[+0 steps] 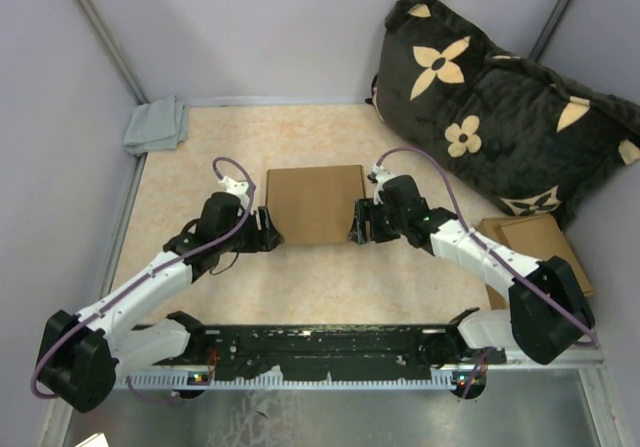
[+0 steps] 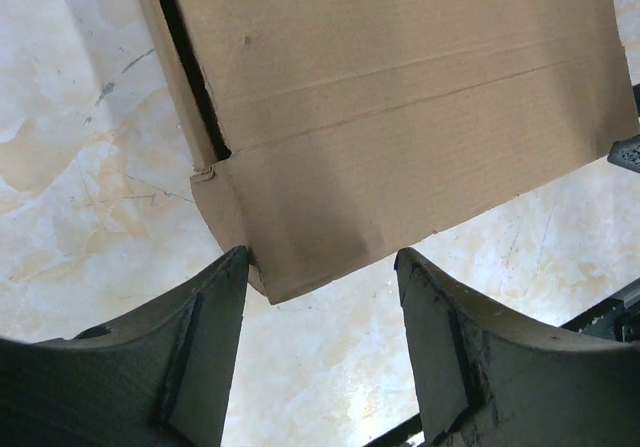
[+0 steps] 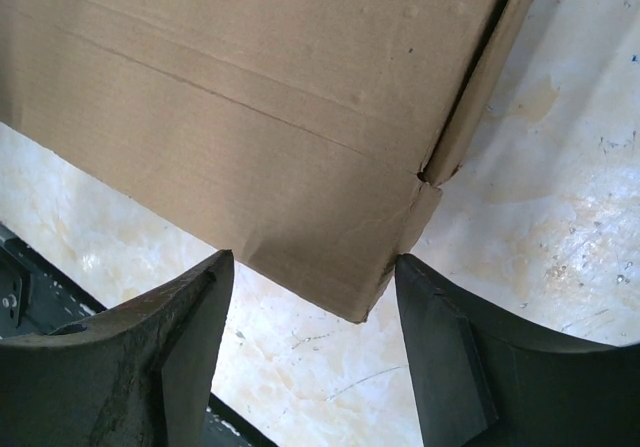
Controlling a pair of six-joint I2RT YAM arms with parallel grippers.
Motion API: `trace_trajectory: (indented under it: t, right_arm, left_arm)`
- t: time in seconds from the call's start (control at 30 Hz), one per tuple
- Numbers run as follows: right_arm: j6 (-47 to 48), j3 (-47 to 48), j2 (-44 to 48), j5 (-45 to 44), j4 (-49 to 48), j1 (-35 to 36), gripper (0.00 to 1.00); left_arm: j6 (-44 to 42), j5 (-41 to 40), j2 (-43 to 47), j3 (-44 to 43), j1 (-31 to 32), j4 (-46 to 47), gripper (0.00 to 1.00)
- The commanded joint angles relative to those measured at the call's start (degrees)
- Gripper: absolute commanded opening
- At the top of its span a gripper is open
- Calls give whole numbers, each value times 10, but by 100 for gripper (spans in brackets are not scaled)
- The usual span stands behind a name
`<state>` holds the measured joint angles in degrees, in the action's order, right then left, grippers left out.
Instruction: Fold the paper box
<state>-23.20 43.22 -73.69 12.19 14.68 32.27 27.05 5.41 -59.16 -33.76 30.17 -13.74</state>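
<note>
The left gripper (image 2: 318, 259) and the right gripper (image 3: 312, 259) stood released, each with jaws spread around a lower corner of the plain brown cardboard paper box (image 1: 314, 203), which lay mid-frame in the top view on the mottled beige table (image 1: 330, 287).

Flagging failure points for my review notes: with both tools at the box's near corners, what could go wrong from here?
1. The paper box corner sits off-centre in the open left tool, nearly against one jaw; closing could crush that already creased corner.
2. Same at the right tool: uneven pressure might twist the box on the smooth table.
3. A dark gap shows along each side wall; a bump may pop the flap out.
</note>
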Motion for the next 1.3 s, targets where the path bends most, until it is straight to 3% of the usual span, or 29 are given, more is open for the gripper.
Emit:
trace_trajectory:
  t: [0.0,1.27]
  right_arm:
    - [-2,37,23,11,1,3,66]
    - [-20,69,30,34,21,3,66]
  left_arm:
    - [1,9,9,-23,3,-3,67]
    - [32,73,21,-37,-1,-9,60]
